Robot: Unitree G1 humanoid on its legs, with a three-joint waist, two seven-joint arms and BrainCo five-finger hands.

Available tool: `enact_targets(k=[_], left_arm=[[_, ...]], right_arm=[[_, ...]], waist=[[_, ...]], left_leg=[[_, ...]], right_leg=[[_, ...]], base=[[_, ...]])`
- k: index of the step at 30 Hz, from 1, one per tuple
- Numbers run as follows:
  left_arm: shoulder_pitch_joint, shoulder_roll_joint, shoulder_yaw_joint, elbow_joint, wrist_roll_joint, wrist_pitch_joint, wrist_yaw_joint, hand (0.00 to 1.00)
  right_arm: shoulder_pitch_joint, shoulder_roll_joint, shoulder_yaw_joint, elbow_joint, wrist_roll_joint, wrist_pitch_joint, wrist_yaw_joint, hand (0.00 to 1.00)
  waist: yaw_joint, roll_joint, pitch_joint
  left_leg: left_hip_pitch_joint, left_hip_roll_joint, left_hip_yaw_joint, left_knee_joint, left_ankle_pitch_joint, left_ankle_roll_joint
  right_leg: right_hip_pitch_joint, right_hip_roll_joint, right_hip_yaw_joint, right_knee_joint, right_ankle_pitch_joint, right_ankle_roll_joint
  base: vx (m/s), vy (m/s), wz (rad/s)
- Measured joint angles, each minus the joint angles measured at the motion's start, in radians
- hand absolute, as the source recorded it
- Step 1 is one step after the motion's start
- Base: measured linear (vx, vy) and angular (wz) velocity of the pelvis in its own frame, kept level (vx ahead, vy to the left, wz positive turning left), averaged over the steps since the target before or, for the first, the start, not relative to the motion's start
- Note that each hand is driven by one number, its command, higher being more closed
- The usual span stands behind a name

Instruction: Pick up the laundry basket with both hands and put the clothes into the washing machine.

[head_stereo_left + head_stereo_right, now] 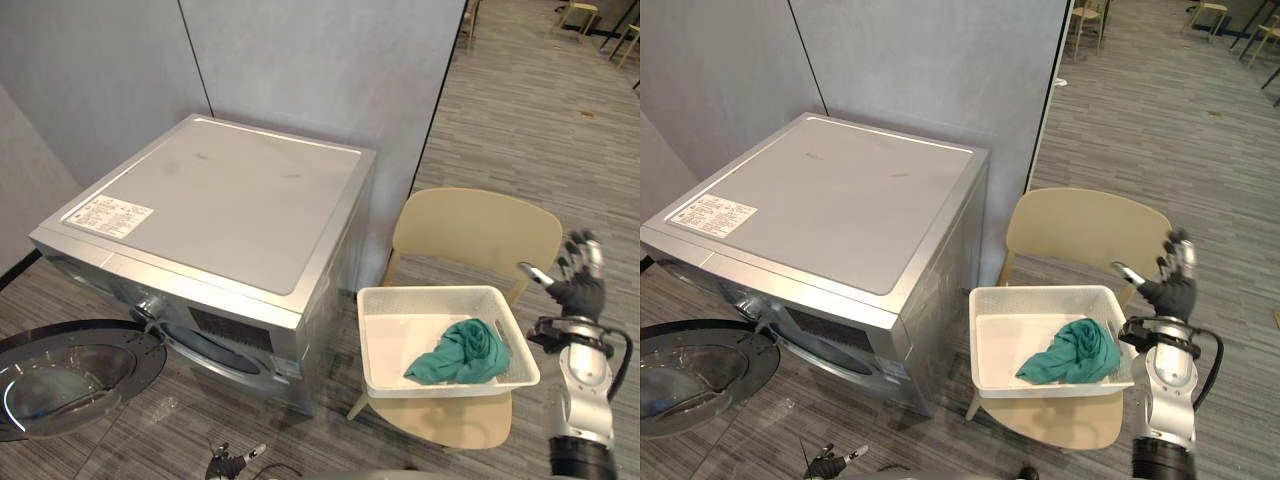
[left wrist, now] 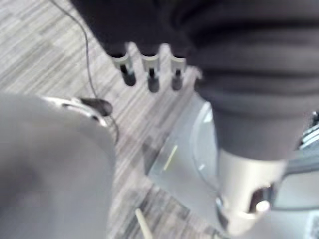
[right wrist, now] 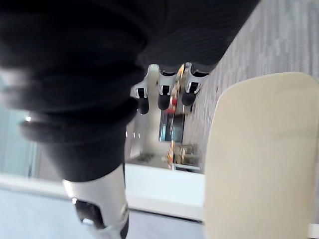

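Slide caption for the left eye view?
Right hand open beside white laundry basket holding a green garment on a beige chair; washing machine door open.

**Soft overhead light, one glint on the door**

Bright and even across the head views, with the light coming down from above. The washing machine takes a pale, spread sheen on its lid at 10 o'clock, while its front face drops into shade at 7. The white basket at 4 o'clock is the brightest patch. There's glare too: a thin white arc on the door glass at 8 o'clock. In the right wrist view, the right hand hangs dark against a lit room.
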Motion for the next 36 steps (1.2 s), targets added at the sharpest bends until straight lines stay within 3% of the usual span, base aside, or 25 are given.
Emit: enact_targets(k=[3, 6, 8, 10, 11, 14, 22, 29, 36], left_arm=[[0.012, 0.008, -0.018, 0.007, 0.020, -0.001, -0.020, 0.00], [0.012, 0.042, -0.043, 0.007, 0.023, -0.002, -0.021, 0.00], [0.001, 0.051, -0.056, 0.006, 0.023, -0.004, -0.022, 0.00], [-0.032, 0.049, -0.079, 0.004, 0.022, -0.015, -0.021, 0.00], [-0.071, 0.052, -0.118, 0.001, 0.022, -0.022, -0.020, 0.00], [-0.102, 0.059, -0.168, -0.033, 0.020, -0.023, -0.018, 0.00], [-0.234, 0.086, -0.217, -0.114, -0.048, -0.055, 0.015, 0.00], [-0.292, 0.062, -0.240, -0.133, -0.067, -0.059, 0.034, 0.00], [-0.320, 0.046, -0.229, -0.142, -0.080, -0.059, 0.052, 0.00]], right_arm=[[-0.021, -0.110, 0.099, 0.092, -0.063, 0.015, 0.076, 0.00], [-0.035, -0.186, 0.216, 0.137, -0.126, 0.020, 0.138, 0.00], [-0.071, -0.262, 0.309, 0.163, -0.170, 0.017, 0.167, 0.00], [-0.145, -0.352, 0.406, 0.215, -0.217, 0.012, 0.189, 0.00], [-0.221, -0.424, 0.470, 0.257, -0.259, 0.012, 0.196, 0.00], [-0.301, -0.490, 0.537, 0.276, -0.323, 0.011, 0.197, 0.00], [-0.538, -0.537, 0.618, 0.353, -0.427, 0.007, 0.152, 0.00], [-0.691, -0.566, 0.655, 0.408, -0.469, 0.017, 0.099, 0.00], [-0.757, -0.565, 0.685, 0.467, -0.489, 0.045, 0.056, 0.00]], waist=[[0.000, 0.008, 0.024], [-0.001, -0.018, 0.075], [-0.005, -0.021, 0.112], [-0.002, -0.012, 0.155], [-0.002, 0.007, 0.205], [-0.002, 0.030, 0.270], [0.003, 0.004, 0.421], [0.009, 0.025, 0.465], [0.030, 0.031, 0.473]], left_leg=[[-0.006, -0.012, 0.034, -0.010, -0.057, -0.007], [-0.031, -0.041, 0.046, 0.019, -0.077, -0.010], [-0.064, -0.045, 0.043, 0.044, -0.078, -0.007], [-0.109, -0.045, 0.035, 0.076, -0.080, -0.005], [-0.153, -0.043, 0.017, 0.104, -0.079, -0.005], [-0.198, -0.039, -0.002, 0.135, -0.074, 0.001], [-0.326, -0.034, -0.022, 0.195, -0.078, 0.008], [-0.417, -0.036, -0.047, 0.212, -0.066, 0.020], [-0.470, -0.051, -0.059, 0.215, -0.063, 0.024]], right_leg=[[-0.033, -0.008, 0.026, -0.016, 0.036, 0.010], [-0.063, -0.040, 0.048, -0.020, 0.058, 0.017], [-0.089, -0.048, 0.053, -0.018, 0.069, 0.015], [-0.125, -0.050, 0.064, -0.015, 0.088, 0.006], [-0.161, -0.050, 0.066, -0.004, 0.107, 0.000], [-0.199, -0.050, 0.065, 0.023, 0.110, -0.005], [-0.322, -0.055, 0.071, 0.080, 0.118, -0.016], [-0.435, -0.061, 0.064, 0.147, 0.114, -0.019], [-0.517, -0.088, 0.062, 0.238, 0.065, -0.020]], base=[[-0.17, 0.044, -0.25], [-0.19, 0.052, -0.17], [-0.17, 0.019, -0.09], [-0.18, -0.010, -0.10], [-0.12, -0.015, 0.00], [-0.10, -0.009, 0.01], [-0.10, 0.012, 0.00], [-0.01, 0.009, 0.00], [-0.02, 0.012, 0.07]])
